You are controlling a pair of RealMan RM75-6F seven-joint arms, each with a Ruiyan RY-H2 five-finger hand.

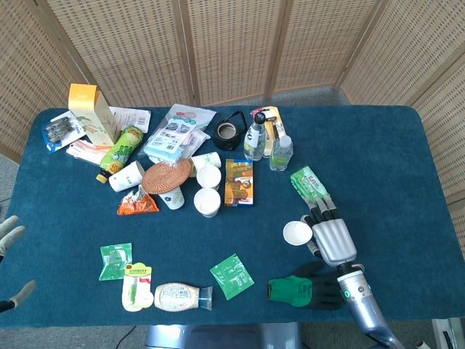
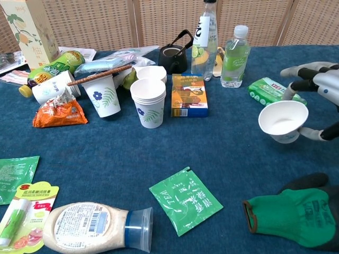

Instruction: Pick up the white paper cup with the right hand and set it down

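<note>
My right hand (image 1: 330,240) grips the white paper cup (image 2: 283,120) at the right of the frame, tipped with its mouth toward the camera, above the green glove (image 2: 294,216). My left hand (image 1: 9,236) sits open at the far left edge.

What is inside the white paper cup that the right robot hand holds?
The cup, held tilted by the right robot hand, shows only bare white inner wall; nothing is inside. The bottom is mostly visible too.

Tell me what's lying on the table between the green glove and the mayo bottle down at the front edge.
A green tea sachet lies flat between the glove and the mayo bottle, touching neither. The chest view shows it best.
</note>
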